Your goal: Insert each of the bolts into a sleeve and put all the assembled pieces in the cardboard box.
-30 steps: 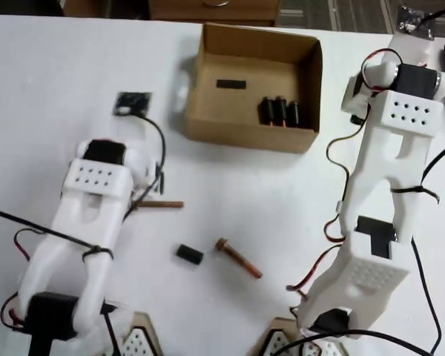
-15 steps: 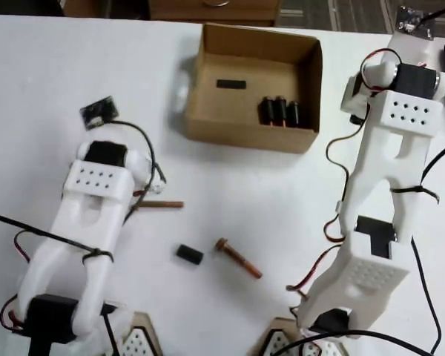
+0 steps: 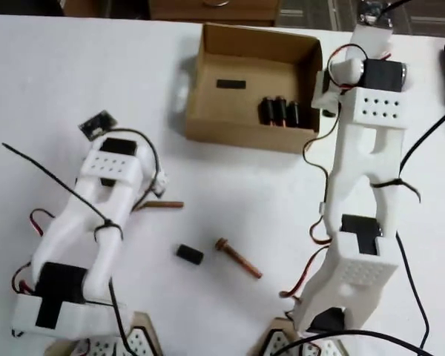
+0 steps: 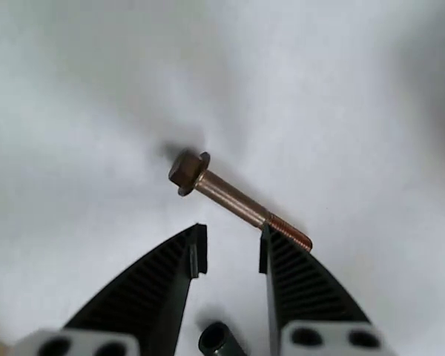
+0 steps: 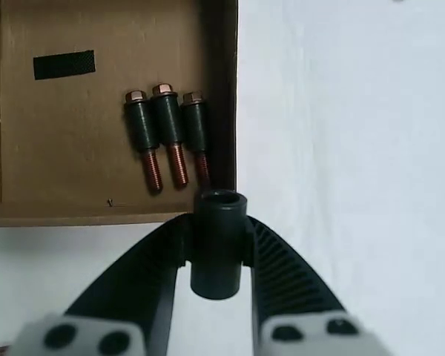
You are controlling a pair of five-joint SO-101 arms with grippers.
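A copper bolt [image 4: 237, 200] lies on the white table just past my left gripper's [image 4: 227, 243] tips. That gripper is open with nothing between its fingers. In the high view this bolt [image 3: 163, 205] lies beside the left arm's wrist [image 3: 115, 163]. A second bolt [image 3: 238, 258] and a loose black sleeve [image 3: 189, 254] lie at the table's middle front. My right gripper [image 5: 216, 236] is shut on another black sleeve [image 5: 216, 256], held upright at the near right corner of the cardboard box [image 5: 74, 170]. Three assembled pieces [image 5: 167, 130] lie side by side inside the box [image 3: 230, 52].
A black patch [image 3: 231, 84] sits on the box floor. The right arm [image 3: 363, 170] stretches along the table's right side, with red and black cables hanging from both arms. Bare white table lies between the box and the loose parts.
The right arm has swung left towards the box with its sleeve. The left arm's wrist has turned and the arm has shifted slightly right, beside the bolt.
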